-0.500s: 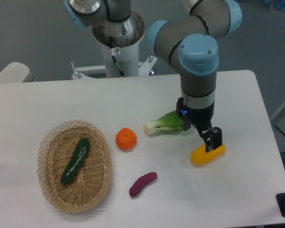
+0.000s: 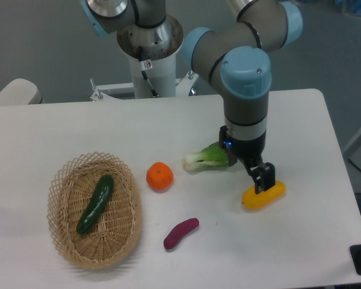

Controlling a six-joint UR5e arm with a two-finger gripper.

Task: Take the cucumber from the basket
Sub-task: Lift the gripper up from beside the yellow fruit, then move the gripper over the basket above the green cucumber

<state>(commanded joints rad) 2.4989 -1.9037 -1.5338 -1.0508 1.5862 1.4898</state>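
Table (image 2: 78, 129): white, set with produce.
Basket (image 2: 68, 250): front left.
Gripper (image 2: 263, 179): down at the yellow pepper (image 2: 268, 195); open, holding nothing.
Cucumber (image 2: 95, 203): lying in the basket, well apart from the gripper.

Table (image 2: 78, 129): plain white. Basket (image 2: 61, 236): light tan open weave. Cucumber (image 2: 95, 203): dark green. Round fruit (image 2: 159, 176): orange. Sweet potato (image 2: 180, 233): purple. Bok choy (image 2: 206, 158): green leaves, white stem. Yellow fruit (image 2: 265, 196). Tool (image 2: 263, 179): black; arm grey, light-blue caps.
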